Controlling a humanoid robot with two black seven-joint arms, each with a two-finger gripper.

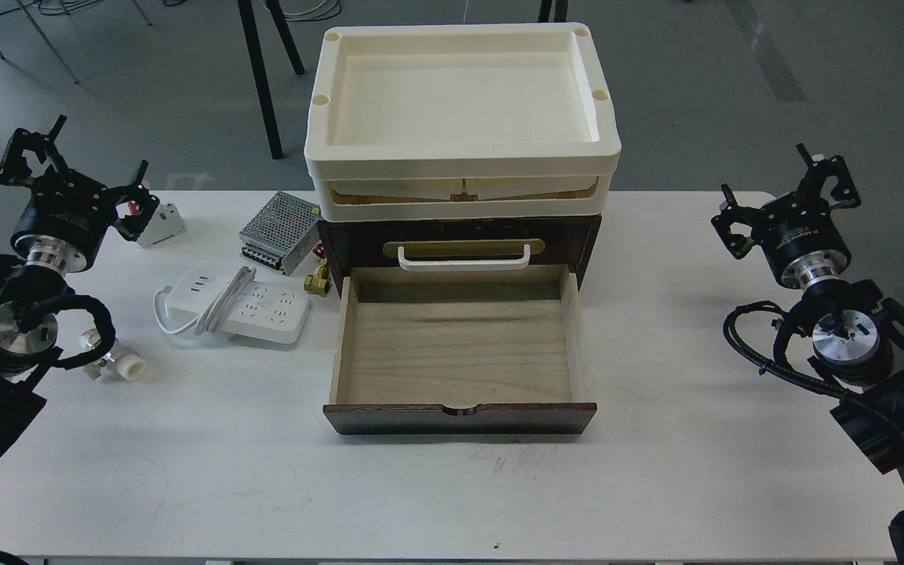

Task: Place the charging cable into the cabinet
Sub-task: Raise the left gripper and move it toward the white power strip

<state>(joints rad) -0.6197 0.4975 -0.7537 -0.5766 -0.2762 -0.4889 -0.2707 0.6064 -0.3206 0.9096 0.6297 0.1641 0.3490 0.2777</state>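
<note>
The charging cable [242, 305], a flat white power strip with its thick cord looped over it, lies on the white table left of the cabinet. The cabinet [460, 239] is a dark brown chest with cream trays [460, 149] stacked on top. Its lower drawer [460, 353] is pulled out toward me, and the pale wood inside holds nothing. My left gripper [99, 149] hangs open at the far left, above and left of the cable, holding nothing. My right gripper [766, 171] is open at the far right, well away from the cabinet.
A grey perforated power-supply box [279, 221] sits behind the cable. A small white circuit breaker [162, 225] lies near my left gripper. A brass fitting [317, 278] rests against the cabinet's left side. A metal fitting with a white plastic end [118, 364] lies near the left arm.
</note>
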